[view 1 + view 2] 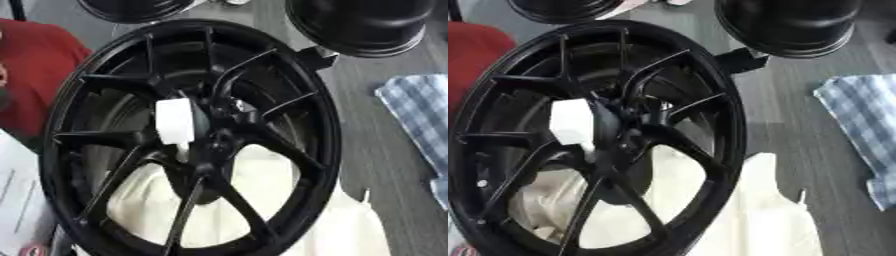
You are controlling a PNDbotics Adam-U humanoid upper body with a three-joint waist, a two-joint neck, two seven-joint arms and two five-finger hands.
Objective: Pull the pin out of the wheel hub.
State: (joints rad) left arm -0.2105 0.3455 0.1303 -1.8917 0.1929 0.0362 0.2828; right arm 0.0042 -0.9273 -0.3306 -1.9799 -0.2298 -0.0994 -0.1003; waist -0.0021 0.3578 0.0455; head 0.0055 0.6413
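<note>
Grey floor [385, 150] carries your black wheel [188, 140]; no hands visible, so finger state unknown. Probably reach next for the white hub piece [173, 121].

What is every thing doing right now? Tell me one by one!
Wheel: standing tilted, spokes facing the camera.
White block: sitting at the wheel's middle, in front of the hub.
White cloth: spread under the wheel.
Checked cloth: lying crumpled on the floor at the right.
Pin: too hidden to tell.
Robot hands: not in view.

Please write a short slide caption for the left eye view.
Black wheel hub with a white piece at its centre, over cream cloth.
</note>
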